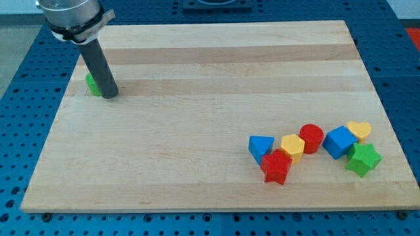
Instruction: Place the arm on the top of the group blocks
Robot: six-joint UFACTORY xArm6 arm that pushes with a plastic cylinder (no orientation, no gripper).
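My tip [109, 96] rests on the wooden board near the view's upper left, touching or just right of a green block [92, 84] that the rod partly hides. The group of blocks lies far away at the view's lower right: a blue triangle [260, 146], a red star [276, 166], a yellow hexagon [293, 147], a red cylinder [312, 137], a blue cube [339, 141], a yellow heart [359, 130] and a green star [363, 159]. They sit close together in a loose row.
The wooden board [216, 65] lies on a blue perforated table [20, 118]. The arm's metal flange [71, 14] hangs over the board's upper left corner.
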